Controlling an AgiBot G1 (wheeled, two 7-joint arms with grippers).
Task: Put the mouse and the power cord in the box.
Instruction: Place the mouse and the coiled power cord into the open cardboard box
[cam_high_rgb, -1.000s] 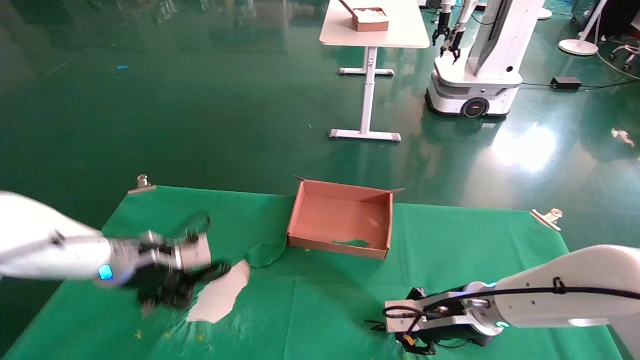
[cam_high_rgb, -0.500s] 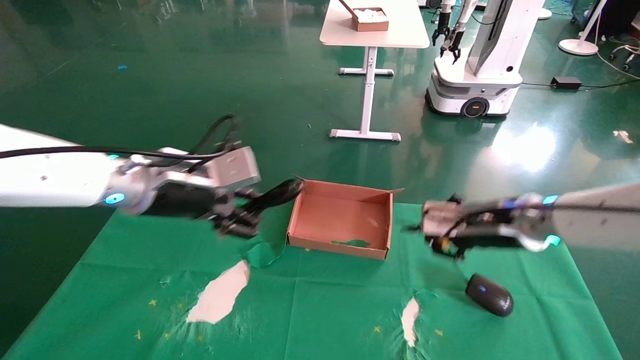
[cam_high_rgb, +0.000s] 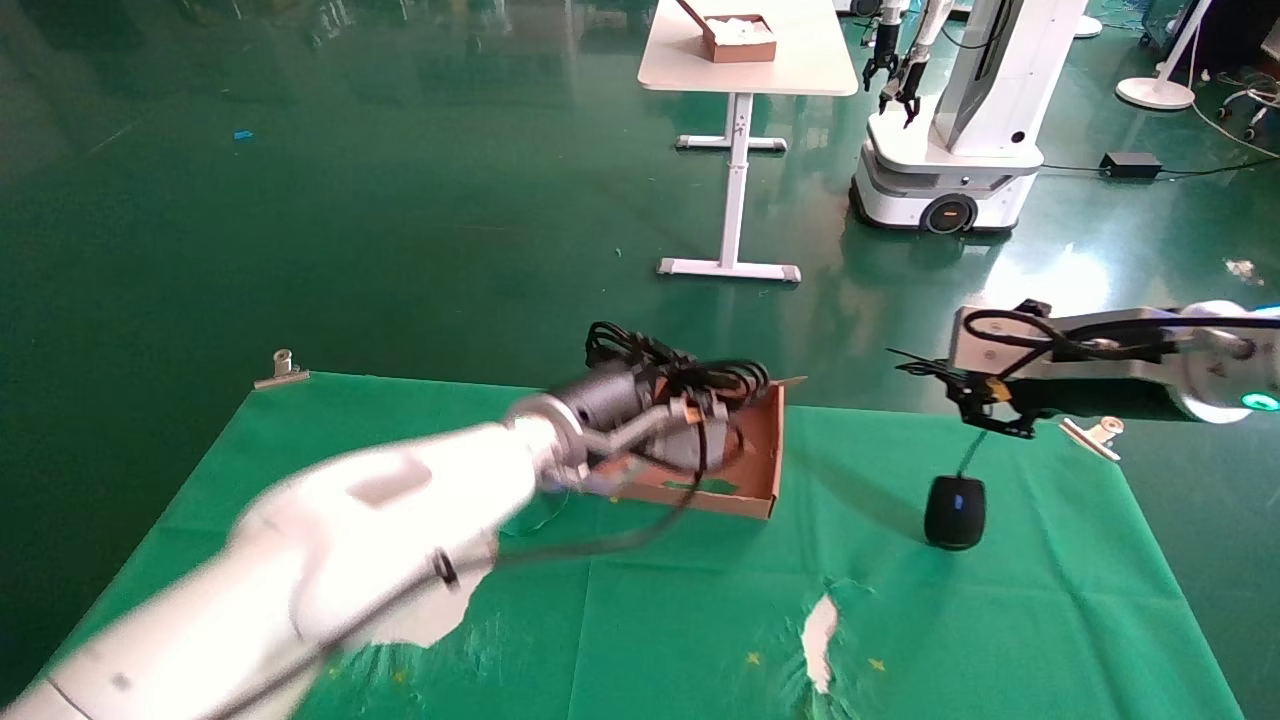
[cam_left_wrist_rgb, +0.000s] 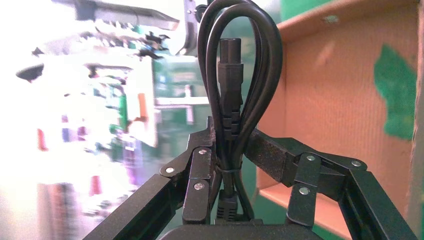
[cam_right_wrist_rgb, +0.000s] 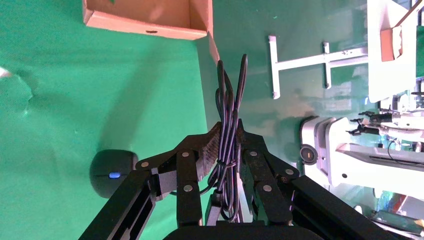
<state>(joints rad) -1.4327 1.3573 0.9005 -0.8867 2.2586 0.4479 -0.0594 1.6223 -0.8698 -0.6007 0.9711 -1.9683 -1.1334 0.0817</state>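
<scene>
Left wrist view alone shows left gripper (cam_left_wrist_rgb: 227, 165) clamping power cord (cam_left_wrist_rgb: 231, 75).

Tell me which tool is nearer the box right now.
Left. The left tool hangs over the box, shut on the power cord. The right tool is off to the box's right, gripping the bundled cable of the mouse.

We see smooth white arm shells, grey metal wrists, a teal light on the right arm (cam_high_rgb: 1255, 402), thin black cables along it, and black linkage fingers (cam_left_wrist_rgb: 200, 187) studded with silver screws.
</scene>
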